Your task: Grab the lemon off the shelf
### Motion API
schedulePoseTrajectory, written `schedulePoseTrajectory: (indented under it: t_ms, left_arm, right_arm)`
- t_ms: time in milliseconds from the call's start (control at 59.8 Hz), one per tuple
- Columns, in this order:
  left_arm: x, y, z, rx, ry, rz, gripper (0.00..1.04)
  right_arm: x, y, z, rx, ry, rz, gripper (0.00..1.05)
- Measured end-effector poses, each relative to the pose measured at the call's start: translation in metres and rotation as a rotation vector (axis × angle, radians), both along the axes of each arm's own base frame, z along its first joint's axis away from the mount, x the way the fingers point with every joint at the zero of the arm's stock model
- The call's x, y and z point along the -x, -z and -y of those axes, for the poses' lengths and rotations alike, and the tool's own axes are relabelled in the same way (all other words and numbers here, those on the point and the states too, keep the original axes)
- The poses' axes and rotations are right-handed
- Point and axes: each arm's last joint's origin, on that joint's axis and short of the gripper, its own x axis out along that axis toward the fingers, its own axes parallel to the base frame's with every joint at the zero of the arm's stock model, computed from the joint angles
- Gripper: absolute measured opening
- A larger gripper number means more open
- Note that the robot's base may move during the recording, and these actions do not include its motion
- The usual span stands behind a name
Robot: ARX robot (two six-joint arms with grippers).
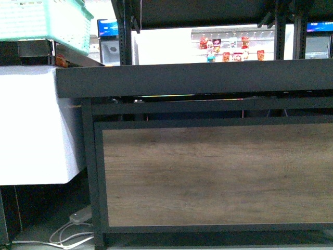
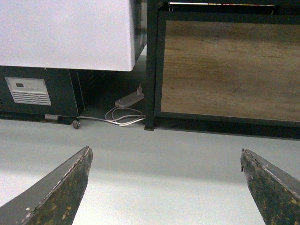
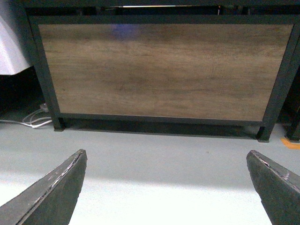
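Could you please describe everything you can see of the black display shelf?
The shelf is a black metal stand: a flat matte tray edge across the front view, dark uprights above, and a wood-grain panel framed in black below. It stands upright on the grey floor, beside a white cabinet. The tray's top is hidden, so no fruit shows.

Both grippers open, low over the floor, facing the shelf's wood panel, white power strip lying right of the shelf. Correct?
Not quite: the front view shows the white power strip lying left of the shelf. The rest holds: left gripper and right gripper are open, low over the floor, facing the wood panel.
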Motion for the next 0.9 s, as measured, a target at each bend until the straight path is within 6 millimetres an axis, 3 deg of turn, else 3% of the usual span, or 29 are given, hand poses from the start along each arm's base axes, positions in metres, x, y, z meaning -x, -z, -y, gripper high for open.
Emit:
schedulePoseTrajectory:
  t_ms: [903]
  left_arm:
    - [0.0,0.0,0.0,0.0,0.0,0.0,0.97]
  right_arm:
    - [0.0,0.0,0.0,0.0,-0.001,0.0,1.02]
